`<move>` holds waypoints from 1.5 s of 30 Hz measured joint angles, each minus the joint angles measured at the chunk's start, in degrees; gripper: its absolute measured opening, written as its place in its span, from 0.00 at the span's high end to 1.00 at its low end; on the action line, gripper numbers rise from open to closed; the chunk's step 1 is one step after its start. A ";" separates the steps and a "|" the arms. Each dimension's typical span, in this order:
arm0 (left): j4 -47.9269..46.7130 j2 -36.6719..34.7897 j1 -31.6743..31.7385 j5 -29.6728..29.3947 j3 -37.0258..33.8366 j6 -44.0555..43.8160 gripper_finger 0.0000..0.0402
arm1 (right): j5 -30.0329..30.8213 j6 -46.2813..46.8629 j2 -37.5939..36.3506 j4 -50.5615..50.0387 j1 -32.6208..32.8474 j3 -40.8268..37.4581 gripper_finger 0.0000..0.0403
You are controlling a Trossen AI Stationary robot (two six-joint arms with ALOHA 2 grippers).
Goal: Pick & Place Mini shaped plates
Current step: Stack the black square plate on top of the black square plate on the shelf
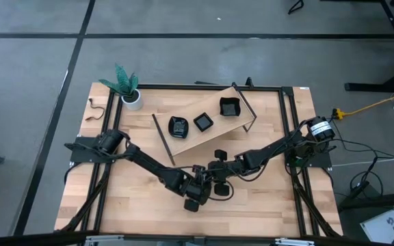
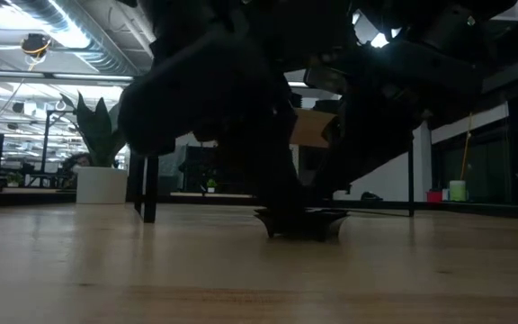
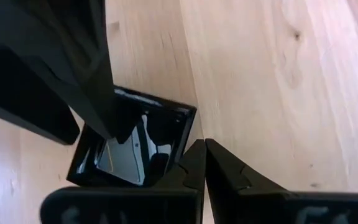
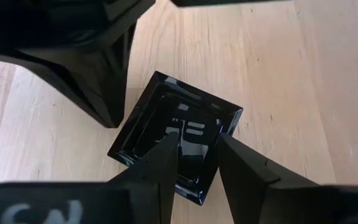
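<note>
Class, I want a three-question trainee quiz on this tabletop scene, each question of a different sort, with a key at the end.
1. True or false: the left gripper is shut.
2. How many black plates sit on the wooden shelf?
A. one
B. three
C. five
3. Fill in: the right gripper straddles the rim of a ____ plate lying on the table.

Key
1. True: its fingertips meet beside the square plate.
2. B: a rounded plate and two square ones.
3. Square: one finger is inside the rim, one outside.
</note>
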 joint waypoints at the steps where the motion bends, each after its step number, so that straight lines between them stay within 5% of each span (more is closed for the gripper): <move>1: 0.30 -0.07 -0.24 -0.14 0.00 0.28 0.99 | 0.01 0.00 0.00 0.00 0.00 0.01 0.72; 14: -0.57 -1.82 -1.79 -8.41 -0.02 1.63 1.00 | 0.06 0.28 0.00 -0.01 0.02 0.01 0.72; 45: -0.02 0.32 -0.12 -2.73 0.00 -0.67 0.99 | 3.05 -0.49 -0.07 0.28 0.02 0.02 0.72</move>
